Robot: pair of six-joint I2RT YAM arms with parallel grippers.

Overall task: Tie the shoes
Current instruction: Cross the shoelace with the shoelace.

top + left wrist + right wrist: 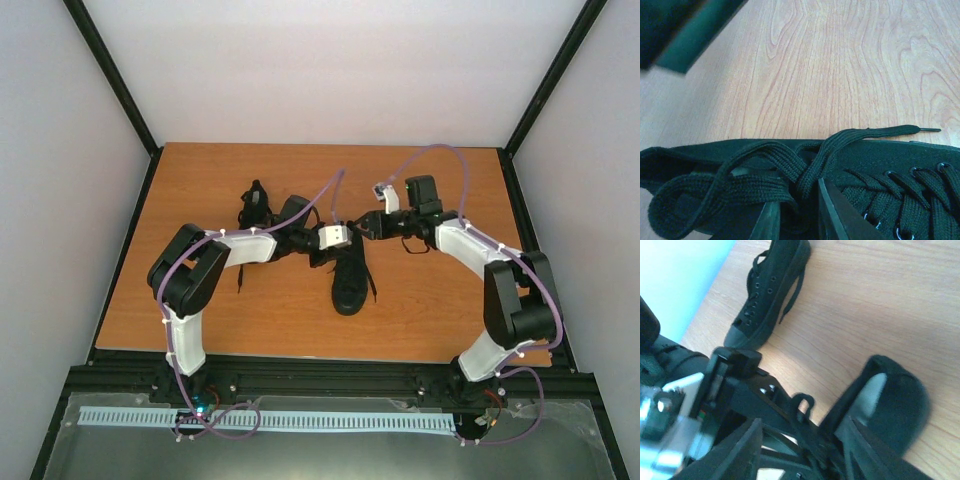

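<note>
Mid-table and well in from every edge: the centre shoe [350,285], rounded toe toward the near side, with bare wood-grain table [440,310] open to its right and near side, and the other shoe [256,205] close by to the far left. Slightly open around the crossed flat woven laces [790,167] with the left gripper [797,197], beside a slack loop [685,200] on matte black canvas. Partly open and holding nothing with the right gripper [802,426] at the centre shoe's heel end, a thin strand [801,405] loose between its fingers [740,450].

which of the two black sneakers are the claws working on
The centre sneaker: left claw and right claw meet at its laces. The other sneaker sits apart, back left, untouched.
</note>
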